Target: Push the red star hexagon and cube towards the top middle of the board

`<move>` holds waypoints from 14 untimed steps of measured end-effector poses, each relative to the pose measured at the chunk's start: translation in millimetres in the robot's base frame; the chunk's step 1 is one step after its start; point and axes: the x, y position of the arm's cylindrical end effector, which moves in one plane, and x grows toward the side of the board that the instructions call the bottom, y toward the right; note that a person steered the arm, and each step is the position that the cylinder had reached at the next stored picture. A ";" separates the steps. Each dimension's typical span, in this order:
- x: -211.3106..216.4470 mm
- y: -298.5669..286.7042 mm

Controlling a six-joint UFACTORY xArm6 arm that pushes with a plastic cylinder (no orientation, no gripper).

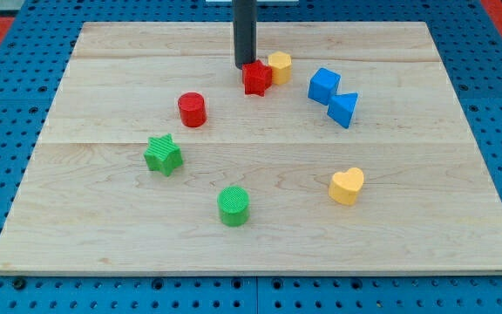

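A red star (257, 78) lies near the view's top middle, touching a yellow hexagon (279, 65) on its upper right. A blue cube (324, 85) sits to their right, with a blue triangular block (343, 109) just below it. My tip (244, 66) stands at the red star's upper left, touching or nearly touching it. The rod rises straight up out of the view's top.
A red cylinder (192, 109) lies left of centre. A green star (163, 154) and a green cylinder (234, 206) lie lower left. A yellow heart (347, 186) lies lower right. The wooden board (103, 52) rests on a blue pegboard.
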 end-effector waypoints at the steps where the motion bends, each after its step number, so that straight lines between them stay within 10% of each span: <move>1: 6.1 37.2; 3: 2.5 25.6; 5: -9.4 152.6; 8: 107.8 158.5; 14: 60.1 -0.1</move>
